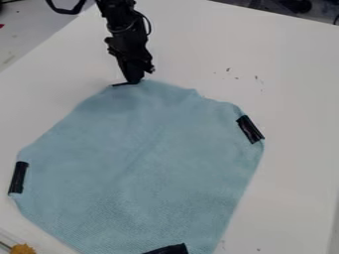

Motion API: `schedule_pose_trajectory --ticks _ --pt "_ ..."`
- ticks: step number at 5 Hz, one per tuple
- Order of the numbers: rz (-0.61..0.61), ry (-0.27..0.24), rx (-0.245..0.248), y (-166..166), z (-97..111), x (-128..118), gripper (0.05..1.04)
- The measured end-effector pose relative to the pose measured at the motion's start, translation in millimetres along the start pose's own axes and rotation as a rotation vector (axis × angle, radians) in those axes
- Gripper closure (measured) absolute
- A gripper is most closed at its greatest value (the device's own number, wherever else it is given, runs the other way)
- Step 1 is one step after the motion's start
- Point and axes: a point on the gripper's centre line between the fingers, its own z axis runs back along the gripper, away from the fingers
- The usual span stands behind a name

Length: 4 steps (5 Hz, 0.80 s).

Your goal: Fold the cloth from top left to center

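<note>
The black gripper (pixel 134 80) hangs down at the upper left of the camera view, with its tip at the top edge of the blue cloth (pixel 142 163). The cloth lies mostly flat on the white table, its top edge slightly wavy to the right of the gripper. Whether the tip holds the cloth or only touches it, I cannot tell. Black tape pieces lie at the cloth's left corner, right corner and bottom edge. A thin dark strip shows at the cloth's edge just left of the gripper tip.
White table surface (pixel 291 84) surrounds the cloth, with small dark marks above its upper right edge. A yellowish-brown object (pixel 23 249) is at the bottom left corner. Dark items stand beyond the table's far edge.
</note>
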Motion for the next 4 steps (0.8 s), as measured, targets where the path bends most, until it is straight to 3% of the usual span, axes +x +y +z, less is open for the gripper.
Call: schedule_pose_trajectory --ticks 1,2,3,4 --pt "0.0 -0.001 -0.009 -0.1 -1.7 1.8 0.707" --pt "0.001 -0.001 -0.011 0.3 -1.6 1.9 0.405" --pt "0.0 -0.001 -0.014 -0.8 -1.7 2.2 0.316" --pt "-0.01 -0.002 -0.021 -0.5 -4.6 3.9 0.627"
